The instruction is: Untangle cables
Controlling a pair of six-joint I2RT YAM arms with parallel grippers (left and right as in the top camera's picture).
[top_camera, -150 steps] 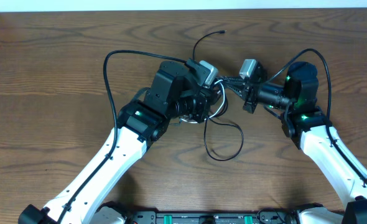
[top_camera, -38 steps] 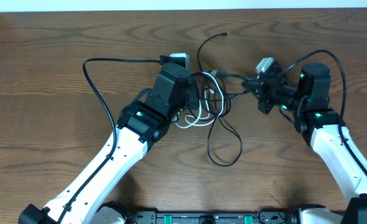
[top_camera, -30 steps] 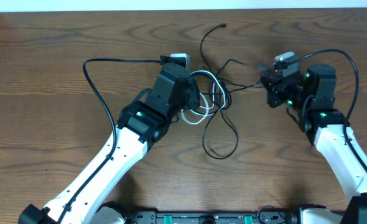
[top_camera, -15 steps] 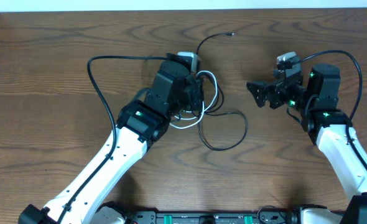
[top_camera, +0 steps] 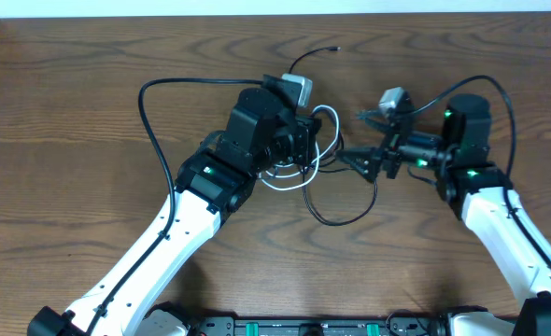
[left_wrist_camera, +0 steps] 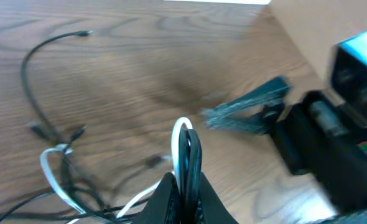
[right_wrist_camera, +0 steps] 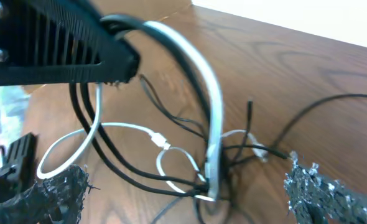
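Cables (top_camera: 315,166) lie beside right end effector (top_camera: 358,163), returned, seemingly open.

No writing to read anywhere here: no labels, brand marks, numbers or signs show in any of the three views, overhead or either wrist.

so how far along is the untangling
Nothing looks separated yet: the white cable and black cables cross in one clump. In hand: the left claw is shut on a loop of both; the right claw is open, facing the clump. All the pulling apart is left.
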